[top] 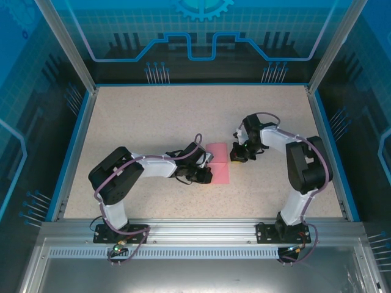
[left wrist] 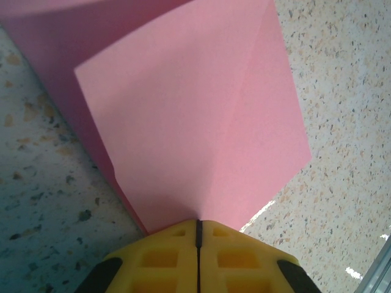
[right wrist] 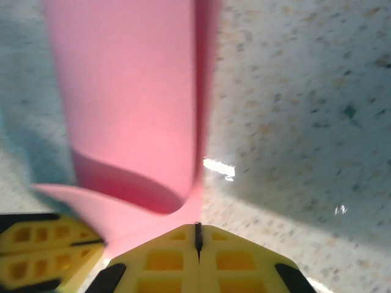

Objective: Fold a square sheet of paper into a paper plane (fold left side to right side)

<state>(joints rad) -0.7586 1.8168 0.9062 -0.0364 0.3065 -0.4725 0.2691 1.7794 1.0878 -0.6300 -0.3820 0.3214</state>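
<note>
Fingers pressed together on both arms: left fingers pinch a corner of the square sheet of paper, doubled over just ahead; right fingers are just beside its curled, uncreased bend. Beyond, speckled table. Uneven pulling could skew the fold.

No lettering, number or brand name can be read on any surface, and the one sign is a pale blue gear emblem at twelve o'clock on the back wall.

Left arm, right arm, both bent inward (wrists low), jaws pressed together
</note>
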